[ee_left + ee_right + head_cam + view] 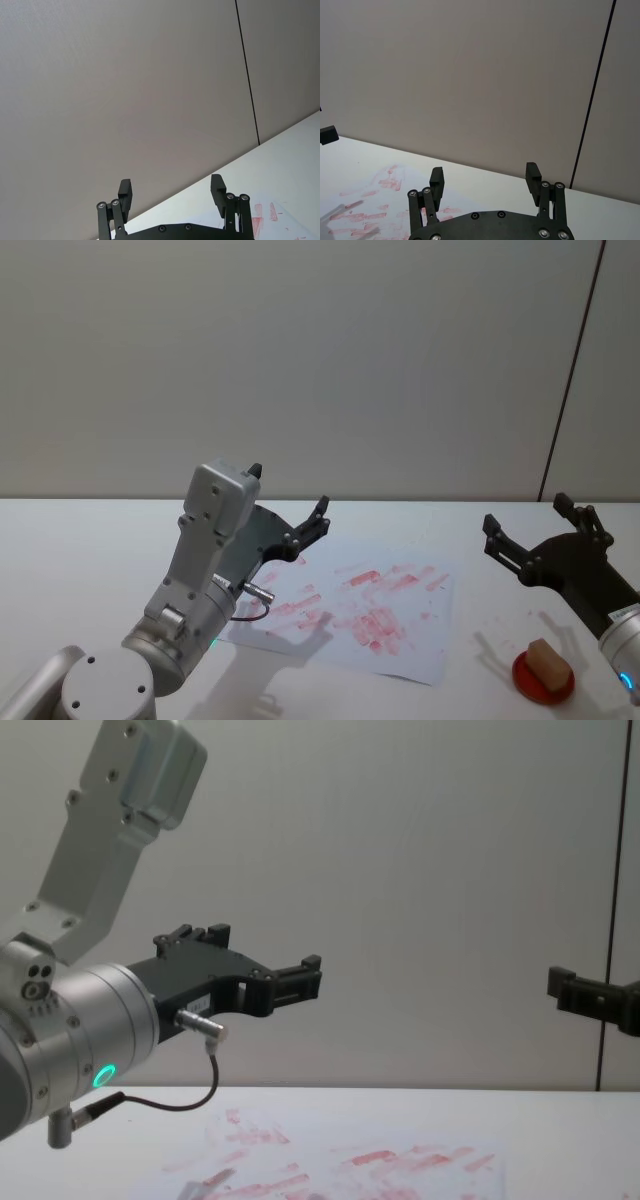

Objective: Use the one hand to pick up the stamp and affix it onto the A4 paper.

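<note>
Your right gripper (525, 522) hangs spread wide and empty at the right edge of the head view, raised above the table and pointing toward the wall. The stamp (548, 664) sits on a red pad (524, 683) at lower right, near the A4 paper (400, 635). Your left gripper (290, 490), also spread, hovers left of centre.

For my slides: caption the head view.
Stamp on red pad beside the smeared A4 paper; right hand hovers nearby, jaws open; left gripper idle.

Lab-like test room: white table (80, 540), plain grey panelled wall (300, 360).
</note>
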Controlling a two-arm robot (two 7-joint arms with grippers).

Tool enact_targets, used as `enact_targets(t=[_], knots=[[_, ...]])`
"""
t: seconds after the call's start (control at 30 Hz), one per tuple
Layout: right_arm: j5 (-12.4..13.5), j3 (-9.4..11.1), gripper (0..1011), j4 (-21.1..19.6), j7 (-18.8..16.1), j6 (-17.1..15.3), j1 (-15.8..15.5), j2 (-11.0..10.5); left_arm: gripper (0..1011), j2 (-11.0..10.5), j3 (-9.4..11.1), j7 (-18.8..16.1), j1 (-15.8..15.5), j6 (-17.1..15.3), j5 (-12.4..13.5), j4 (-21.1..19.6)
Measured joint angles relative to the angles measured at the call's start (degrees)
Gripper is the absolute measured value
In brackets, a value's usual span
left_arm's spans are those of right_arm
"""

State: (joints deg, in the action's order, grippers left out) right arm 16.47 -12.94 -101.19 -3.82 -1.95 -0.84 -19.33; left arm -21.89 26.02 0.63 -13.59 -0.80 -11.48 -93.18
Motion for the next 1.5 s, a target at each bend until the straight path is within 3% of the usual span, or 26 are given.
enact_targets(t=[0.7,0.9,1.23,1.3,1.5], knots=[[0.2,0.1,1001,-0.3,0.0,0.0,-0.2,0.0,1002,0.0,0.0,0.0,0.0,0.0,0.0,0.0],[1.7,0.5,1001,-2.4,1.0,0.0,-2.5,-1.1,1002,0.0,0.0,0.0,0.0,0.0,0.0,0.0],[6.9,2.7,1001,-8.5,3.7,-2.1,-10.2,-6.0,1003,0.0,0.0,0.0,0.0,0.0,0.0,0.0],[8.8,3.6,1001,-10.1,4.3,-2.8,-12.9,-8.0,1002,0.0,0.0,0.0,0.0,0.0,0.0,0.0],[11.3,5.3,1001,-12.0,4.8,-4.5,-17.0,-11.1,1002,0.0,0.0,0.0,0.0,0.0,0.0,0.0]])
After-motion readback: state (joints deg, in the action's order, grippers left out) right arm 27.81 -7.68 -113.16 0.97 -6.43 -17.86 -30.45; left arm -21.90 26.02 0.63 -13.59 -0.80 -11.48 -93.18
